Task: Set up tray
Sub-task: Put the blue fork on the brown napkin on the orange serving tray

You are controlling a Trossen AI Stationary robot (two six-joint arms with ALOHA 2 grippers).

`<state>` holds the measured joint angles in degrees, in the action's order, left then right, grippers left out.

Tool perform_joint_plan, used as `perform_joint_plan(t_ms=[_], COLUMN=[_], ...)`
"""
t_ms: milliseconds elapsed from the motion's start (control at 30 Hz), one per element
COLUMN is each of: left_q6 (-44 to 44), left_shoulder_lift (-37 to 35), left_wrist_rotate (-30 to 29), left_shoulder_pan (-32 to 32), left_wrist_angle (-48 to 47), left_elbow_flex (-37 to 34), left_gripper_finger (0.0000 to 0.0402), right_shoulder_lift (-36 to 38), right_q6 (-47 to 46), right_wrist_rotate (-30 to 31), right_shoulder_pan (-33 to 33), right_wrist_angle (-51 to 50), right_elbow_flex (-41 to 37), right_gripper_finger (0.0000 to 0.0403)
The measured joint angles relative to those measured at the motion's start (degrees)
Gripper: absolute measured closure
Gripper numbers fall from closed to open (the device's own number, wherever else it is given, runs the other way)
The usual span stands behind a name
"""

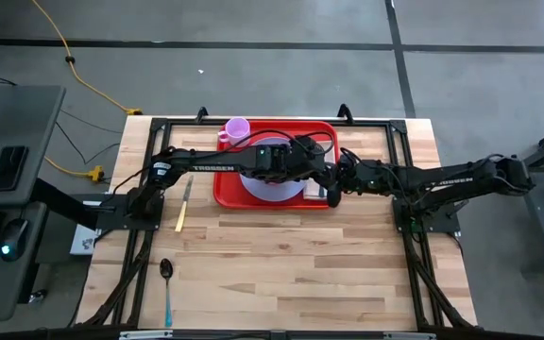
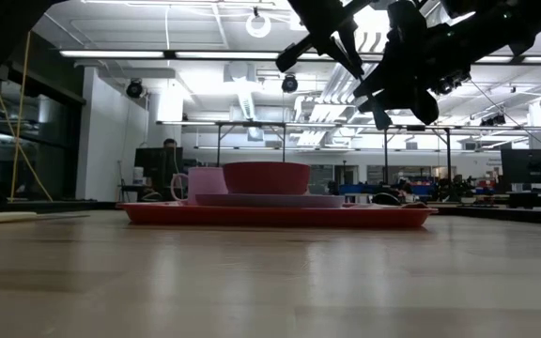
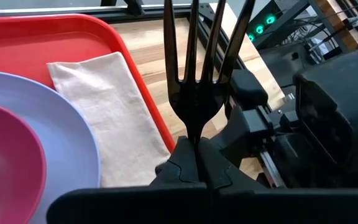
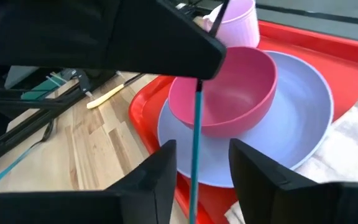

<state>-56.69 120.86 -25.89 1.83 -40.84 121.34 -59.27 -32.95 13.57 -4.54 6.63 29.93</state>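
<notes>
1. The tray (image 1: 227, 185) is sitting at the table's far middle, carrying plate (image 1: 253, 185), bowl (image 4: 225, 93), cup (image 1: 237, 129) and napkin (image 3: 114, 106).
2. The left gripper (image 3: 194, 165) is clamping a dark fork (image 3: 194, 93); the right gripper (image 4: 197, 165) is standing open around its handle.
3. The tray is looking stiff, slick and loaded, so its raised rim is probably offering the best hold.

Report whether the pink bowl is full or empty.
Empty: the right wrist view shows the pink bowl's bare inside, sitting on the lavender plate.

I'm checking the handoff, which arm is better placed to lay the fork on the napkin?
Left, probably. The left gripper is shut on the fork, high above the napkin on the tray; the right gripper is open.
</notes>
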Motion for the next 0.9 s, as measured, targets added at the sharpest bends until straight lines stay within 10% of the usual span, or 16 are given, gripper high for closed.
perform_joint_plan(t_ms=[900], left_q6=[-1.0], left_shoulder_lift=[0.0], left_wrist_rotate=[0.1], left_shoulder_pan=[0.5], left_wrist_angle=[-0.7], left_elbow_flex=[0.0], left_gripper_finger=[0.0392], right_shoulder_lift=[0.0], right_q6=[5.7], right_wrist_rotate=[5.0], right_shoulder_pan=[-0.7], right_wrist_angle=[0.0], right_elbow_flex=[0.0], right_gripper_finger=[0.0276])
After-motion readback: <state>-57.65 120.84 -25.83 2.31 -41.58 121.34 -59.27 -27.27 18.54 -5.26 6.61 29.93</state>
